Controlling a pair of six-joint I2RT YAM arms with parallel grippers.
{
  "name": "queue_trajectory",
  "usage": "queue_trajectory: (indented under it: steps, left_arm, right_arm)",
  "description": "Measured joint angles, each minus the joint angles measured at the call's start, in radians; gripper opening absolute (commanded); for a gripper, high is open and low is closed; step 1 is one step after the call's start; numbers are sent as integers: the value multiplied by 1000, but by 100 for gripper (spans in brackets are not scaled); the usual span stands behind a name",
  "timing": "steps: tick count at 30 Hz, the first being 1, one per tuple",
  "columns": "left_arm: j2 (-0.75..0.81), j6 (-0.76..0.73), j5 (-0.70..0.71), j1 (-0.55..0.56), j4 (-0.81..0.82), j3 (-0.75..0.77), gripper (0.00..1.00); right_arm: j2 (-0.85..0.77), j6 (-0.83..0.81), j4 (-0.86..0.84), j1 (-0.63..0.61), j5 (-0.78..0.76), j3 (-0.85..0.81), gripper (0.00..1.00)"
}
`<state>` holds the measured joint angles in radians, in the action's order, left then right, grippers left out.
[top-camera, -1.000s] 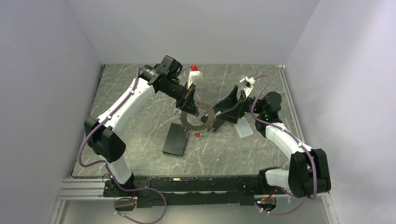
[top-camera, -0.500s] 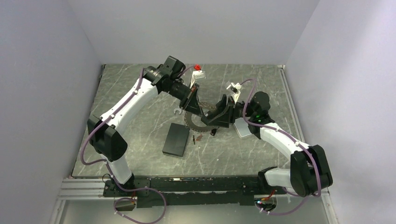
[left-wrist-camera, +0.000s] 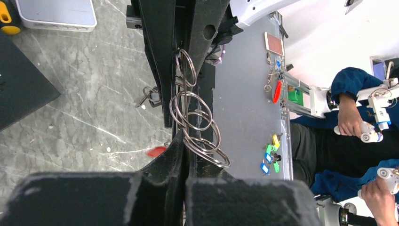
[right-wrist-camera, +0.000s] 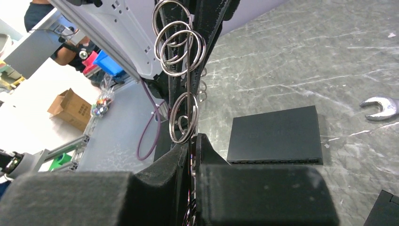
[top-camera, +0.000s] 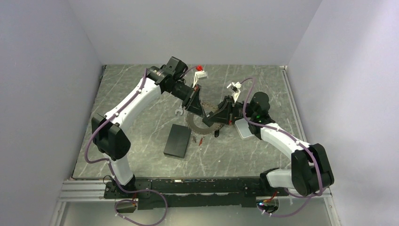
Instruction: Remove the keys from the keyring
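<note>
Silvery keys (top-camera: 201, 140) spotted hanging from the keyring, just right of the black box (top-camera: 177, 140). Beyond the box, kept left fingers (left-wrist-camera: 165, 157) clenched and closed right fingers (right-wrist-camera: 175, 162) on the raised keyring (top-camera: 194, 126), drawn closer together; judged removal well advanced.

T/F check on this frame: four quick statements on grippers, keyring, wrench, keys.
1. The left gripper and right gripper are both shut on the keyring. True.
2. The wrench lies on top of the black box. False: it lies on the table, apart from the box.
3. A key lies on the table, off the keyring. False: the keys hang from the keyring.
4. The keyring lies flat on the table, untouched. False: it is held up between the two grippers.
</note>
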<state>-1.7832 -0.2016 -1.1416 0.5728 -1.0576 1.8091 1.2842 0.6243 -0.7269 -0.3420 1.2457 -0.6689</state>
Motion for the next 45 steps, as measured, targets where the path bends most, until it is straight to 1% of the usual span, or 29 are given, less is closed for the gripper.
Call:
queue_trajectory:
  steps: [2,5,8,9,11,13,15,18,22,28,31,35,40,45]
  left_arm:
    - [0,12,6,-6,3,3,17]
    - [0,34,8,-22,27,3,38]
    - [0,66,19,-67,78,3,52]
    - [0,76,22,-84,97,0,58]
    - [14,125,25,-135,168,-31,64]
    - [48,180,32,-185,250,-94,70]
    - [107,237,41,-243,344,-189,71]
    - [195,278,47,-304,447,-317,72]
    - [270,321,29,-300,578,-454,74]
    - [264,428,-11,-275,808,-616,70]
    - [249,436,-19,-259,876,-645,68]
    - [218,414,-21,-200,930,-645,66]
    - [152,321,0,-116,909,-626,63]
    - [109,246,44,-91,904,-602,59]
  right_arm:
    - [3,16,-7,0,-14,0,0]
    - [12,60,-31,2,-34,1,0]
    - [16,116,-56,22,-53,3,0]
    - [16,132,-69,30,-64,6,0]
    - [16,166,-94,53,-89,16,0]
    - [16,190,-106,74,-116,27,0]
    - [16,207,-108,95,-139,32,0]
    - [16,222,-107,119,-177,34,0]
    - [16,225,-87,139,-228,35,0]
    - [15,211,-1,151,-288,34,0]
    - [15,209,36,159,-311,34,0]
    - [15,206,64,164,-333,34,0]
    - [15,206,97,167,-352,34,0]
    - [15,210,99,169,-356,34,0]
